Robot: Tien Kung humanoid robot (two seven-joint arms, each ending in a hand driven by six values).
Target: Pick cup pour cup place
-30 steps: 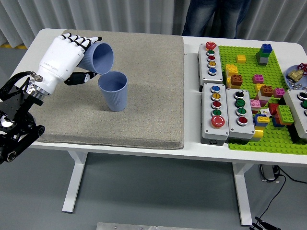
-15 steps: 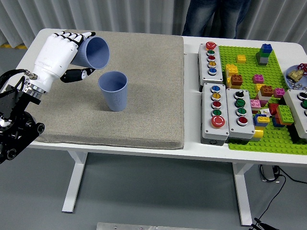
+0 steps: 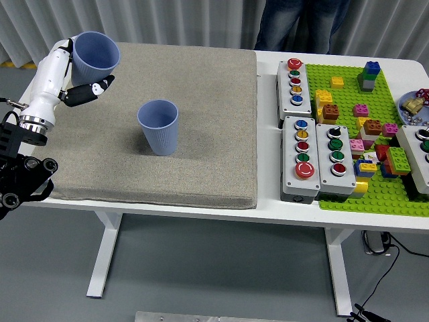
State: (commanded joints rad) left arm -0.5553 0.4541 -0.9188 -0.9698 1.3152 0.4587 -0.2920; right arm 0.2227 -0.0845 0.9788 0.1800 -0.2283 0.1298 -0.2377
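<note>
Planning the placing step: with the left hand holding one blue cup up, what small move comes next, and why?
Probably lower it straight down onto the mat. The left hand holds the held cup nearly upright, raised over the grey mat at its far left corner, well apart from the standing cup.

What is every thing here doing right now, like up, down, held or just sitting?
Held cup: gripped by the left hand, lifted, nearly upright, mouth up.
Standing cup: upright on the mat, untouched.
Mat: flat on the table.
Button boxes: sitting on the table, nobody pressing them.
Bricks: resting on the green plate.
</note>
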